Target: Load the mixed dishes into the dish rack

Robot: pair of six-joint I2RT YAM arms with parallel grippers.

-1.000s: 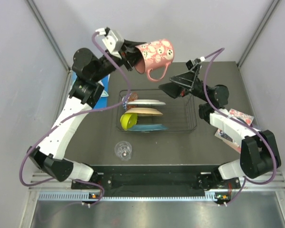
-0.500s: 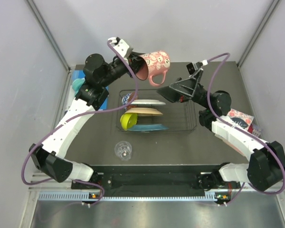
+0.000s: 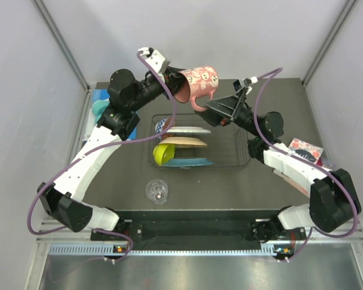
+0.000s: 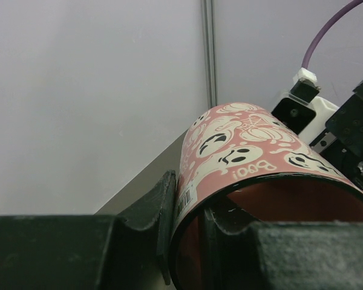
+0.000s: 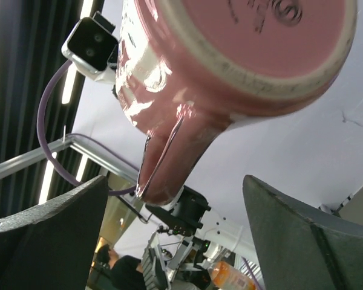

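pink mug rim pinched, right pincer agape

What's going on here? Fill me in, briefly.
The left gripper holds the mug by its rim, tipped on its side in the air near the rack's far side. The right gripper is open beside the mug's base and handle, not gripping it. The rack holds plates and a lime bowl. The glass sits on the table in front.
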